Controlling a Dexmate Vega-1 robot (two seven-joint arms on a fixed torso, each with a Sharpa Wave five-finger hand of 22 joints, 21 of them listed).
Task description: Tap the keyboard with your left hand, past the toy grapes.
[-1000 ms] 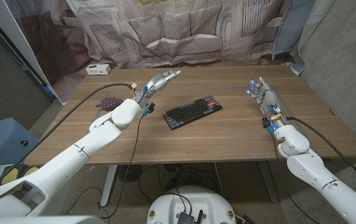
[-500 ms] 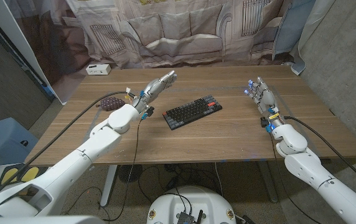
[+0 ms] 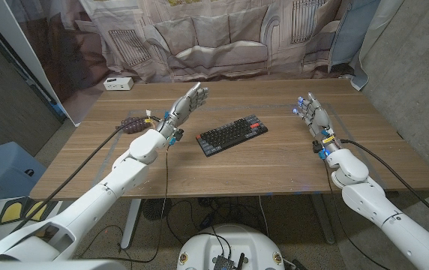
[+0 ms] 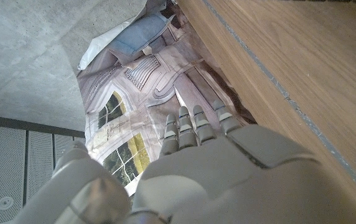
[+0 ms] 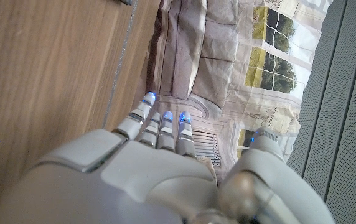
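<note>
— Head view first, from the left: where are the toy grapes (image 3: 131,123)?

— At about nine o'clock on the wooden table (image 3: 274,161), a dark cluster partly hidden behind the left forearm. I can't make out the whole bunch.

— And the left hand (image 3: 188,101)?

— Raised over the table past the grapes, fingers straight and close together, holding nothing. It points toward one o'clock.

— So which way is the keyboard (image 3: 232,135) from it?

— Toward four or five o'clock from the fingertips, near but not touching. Its long axis runs from eight o'clock up to two o'clock, so it sits slanted across the middle of the table. I'd say the hand has to swing rightward and come down to reach the keys.

— Is that the nearer hand?

— Yes. The right hand (image 3: 312,115) stands well apart at three o'clock, fingers up and slightly spread, empty.

— Anything hard to tell?

— How high the left hand is above the wood. The left wrist view shows the palm side of the left hand (image 4: 228,168) with the table edge beside it, no keyboard. The right wrist view gives the right hand (image 5: 140,168) against wood and a printed backdrop (image 5: 215,56).
</note>
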